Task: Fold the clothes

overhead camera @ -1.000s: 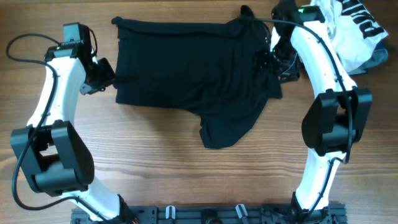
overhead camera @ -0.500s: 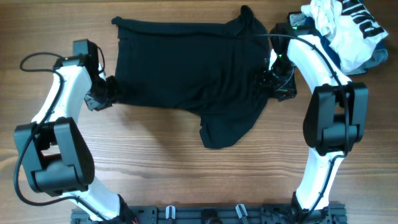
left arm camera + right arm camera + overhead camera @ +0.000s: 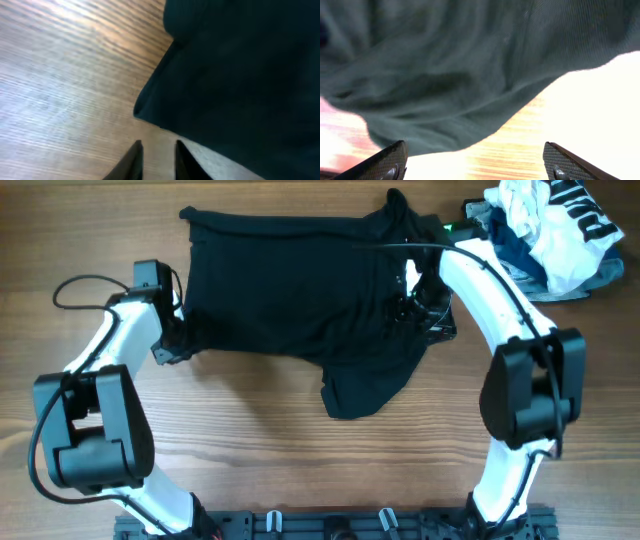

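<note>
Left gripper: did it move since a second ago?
Yes. In the overhead view the left gripper slid right and down, from clear of the left edge of the garment to its lower-left corner.

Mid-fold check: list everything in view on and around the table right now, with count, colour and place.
large plain black soft garment: one, black, spread over the table's middle and far part, with a rumpled flap toward the near edge.
heap of white, black-lettered and light-blue clothes: one heap, far right corner.
wooden table: one, brown grain, under everything.
black base rail: one, black, near edge.
left tool: one, dark fingers narrowly parted, empty, over bare wood at the garment's left edge.
right tool: one, dark fingers wide open, empty, at the garment's right edge.
</note>
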`<state>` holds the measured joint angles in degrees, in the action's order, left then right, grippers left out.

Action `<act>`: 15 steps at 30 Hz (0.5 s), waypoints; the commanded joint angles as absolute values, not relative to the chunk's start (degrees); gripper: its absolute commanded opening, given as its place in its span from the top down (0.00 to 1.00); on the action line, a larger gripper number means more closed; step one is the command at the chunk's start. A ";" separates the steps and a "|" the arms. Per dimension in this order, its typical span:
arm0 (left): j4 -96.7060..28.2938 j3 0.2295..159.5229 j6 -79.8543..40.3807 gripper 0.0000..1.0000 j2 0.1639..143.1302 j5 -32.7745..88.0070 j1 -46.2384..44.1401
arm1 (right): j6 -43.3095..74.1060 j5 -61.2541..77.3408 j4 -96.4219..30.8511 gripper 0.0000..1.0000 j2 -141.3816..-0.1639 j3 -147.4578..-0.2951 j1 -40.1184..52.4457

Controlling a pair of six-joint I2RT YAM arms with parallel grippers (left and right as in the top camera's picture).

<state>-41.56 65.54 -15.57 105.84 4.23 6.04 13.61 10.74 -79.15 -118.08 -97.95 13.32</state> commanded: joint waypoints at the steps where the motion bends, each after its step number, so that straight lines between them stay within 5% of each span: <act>1: -37.47 62.11 -13.67 0.64 105.34 4.71 5.74 | 12.19 11.90 -79.88 0.12 -116.44 -97.73 13.65; 3: -35.22 61.32 -13.69 0.55 105.34 4.71 5.72 | 12.19 12.27 -80.07 0.01 -116.27 -97.73 14.24; 10: -30.11 61.01 -13.67 0.37 105.43 4.73 5.74 | 11.22 10.11 -79.99 0.00 -114.32 -97.73 15.90; 13: -28.16 61.01 -13.67 0.38 105.45 4.73 5.72 | 10.50 10.13 -79.79 0.00 -114.19 -97.73 15.90; 15: -27.77 61.01 -13.67 0.48 105.45 5.74 5.72 | 10.55 10.13 -79.72 0.00 -114.19 -97.73 15.90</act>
<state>-28.58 61.52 -14.06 105.75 4.43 5.93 11.79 10.90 -79.85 -116.01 -97.95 15.92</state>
